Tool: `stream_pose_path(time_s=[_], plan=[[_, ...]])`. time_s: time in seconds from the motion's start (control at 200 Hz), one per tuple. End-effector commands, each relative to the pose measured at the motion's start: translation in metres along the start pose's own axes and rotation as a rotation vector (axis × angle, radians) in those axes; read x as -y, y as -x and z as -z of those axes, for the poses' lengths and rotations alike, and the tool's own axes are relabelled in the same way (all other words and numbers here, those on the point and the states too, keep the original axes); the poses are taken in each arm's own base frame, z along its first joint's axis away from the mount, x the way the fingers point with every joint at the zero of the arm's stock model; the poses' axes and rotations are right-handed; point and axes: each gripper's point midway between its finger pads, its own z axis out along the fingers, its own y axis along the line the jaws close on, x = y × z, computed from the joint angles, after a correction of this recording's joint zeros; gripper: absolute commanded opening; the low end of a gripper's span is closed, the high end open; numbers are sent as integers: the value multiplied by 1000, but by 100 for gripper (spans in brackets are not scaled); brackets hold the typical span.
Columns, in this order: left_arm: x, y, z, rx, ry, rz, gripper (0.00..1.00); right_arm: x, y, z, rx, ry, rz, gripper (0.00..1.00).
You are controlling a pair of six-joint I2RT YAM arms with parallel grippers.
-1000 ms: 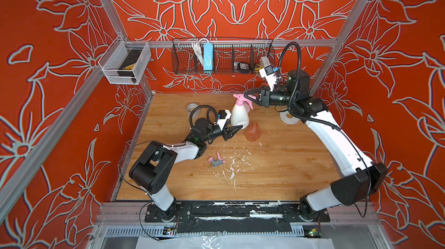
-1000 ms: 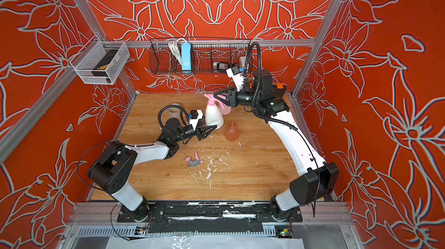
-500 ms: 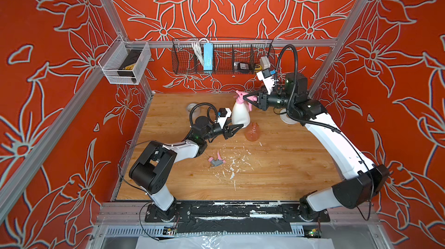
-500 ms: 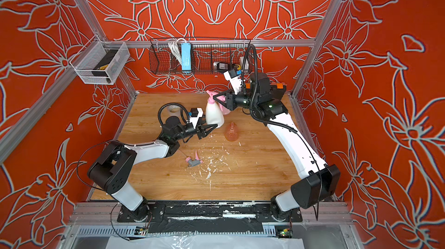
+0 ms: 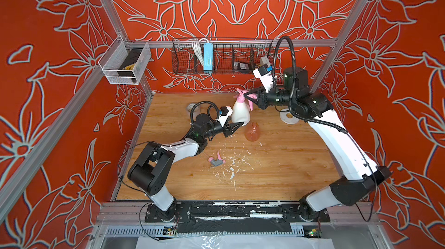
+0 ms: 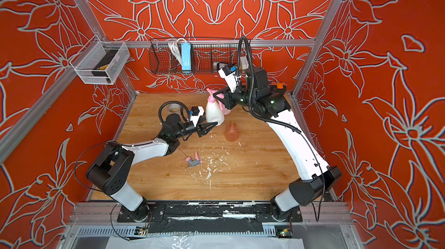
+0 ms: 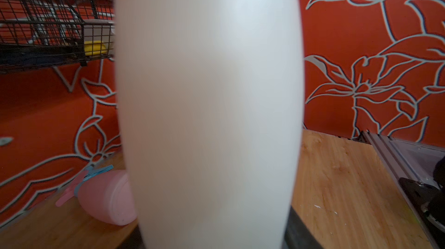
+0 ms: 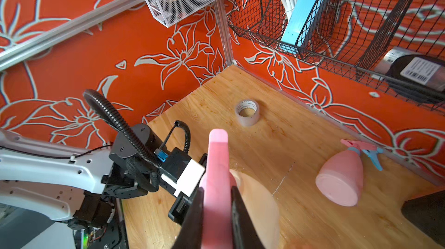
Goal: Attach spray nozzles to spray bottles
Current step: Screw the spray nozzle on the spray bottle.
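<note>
Right gripper is clamped on the pink nozzle, which sits atop the upright cream bottle in a top view. Left gripper grips that bottle low on its body. The orange bottle stands just beside it with no nozzle on. A grey nozzle lies well apart, on the arms' side.

Left wrist view: the cream bottle fills the frame, dark jaws on either flank. A pink bottle lies just behind it with a blue nozzle fitted.

Right wrist view: the jaws squeeze the pink nozzle's head over the neck. Whether it's threaded home, I cannot tell. A tape roll sits beyond.

The dangers, I reckon: twist with the collar crooked and it cross-threads. The pinch is on the smooth head, so it may slip. And with such a low hold, the bottle could tip into the orange one.
</note>
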Motion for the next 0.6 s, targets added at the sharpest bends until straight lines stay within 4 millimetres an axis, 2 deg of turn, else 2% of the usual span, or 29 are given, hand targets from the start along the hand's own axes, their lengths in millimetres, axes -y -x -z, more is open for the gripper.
stream_pose_path(time_s=[0.0,0.32,0.34,0.596], plan=[[-19,11,5,-14,118,-68,36,-6,-35,-11,-180,-18,33,0],[-23,17,13,5,171,-121,35,0,-46,-25,-303,-73,69,0],[-23,17,13,7,172,-124,35,0,-52,-25,-333,-71,64,0],[-20,24,18,46,178,-141,35,9,-67,-42,-408,-92,71,0]])
